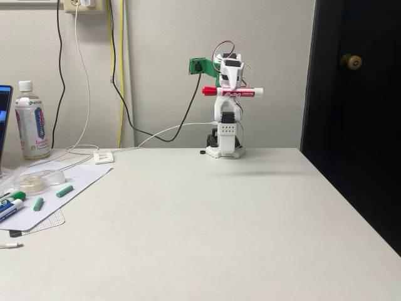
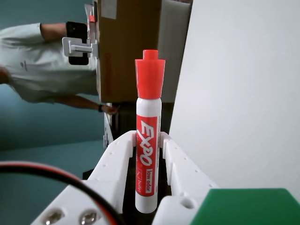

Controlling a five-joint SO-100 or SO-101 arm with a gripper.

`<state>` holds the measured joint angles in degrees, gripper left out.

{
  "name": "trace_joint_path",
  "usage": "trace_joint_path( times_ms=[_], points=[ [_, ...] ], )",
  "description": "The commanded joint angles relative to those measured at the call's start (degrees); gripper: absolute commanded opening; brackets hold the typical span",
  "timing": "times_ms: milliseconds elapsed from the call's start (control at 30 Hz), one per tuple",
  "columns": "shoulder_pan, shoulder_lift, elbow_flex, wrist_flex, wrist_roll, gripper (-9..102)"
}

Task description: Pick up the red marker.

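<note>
In the fixed view we see the white arm folded upright at the far edge of the table, in the upper middle of the frame, with the red marker held level well above the tabletop, its red cap pointing to frame left. The gripper is clamped around the marker's barrel. In the wrist view the red marker runs up the centre of the frame, cap at the top, and the gripper presses it from both sides with its white fingers.

At the lower left of the fixed view we find a sheet of paper carrying two small green pieces, a tape roll and a green-capped marker. A drink bottle stands at the left edge. A person in a pale shirt appears at the upper left of the wrist view.
</note>
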<state>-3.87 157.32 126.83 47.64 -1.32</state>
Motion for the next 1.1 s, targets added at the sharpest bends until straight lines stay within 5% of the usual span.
trace_joint_path(
  times_ms=[0,1067],
  points=[
    [-0.9,6.5,4.5,-2.0,-0.1,3],
    [-2.1,27.7,25.9,-6.4,1.5,3]
  ],
)
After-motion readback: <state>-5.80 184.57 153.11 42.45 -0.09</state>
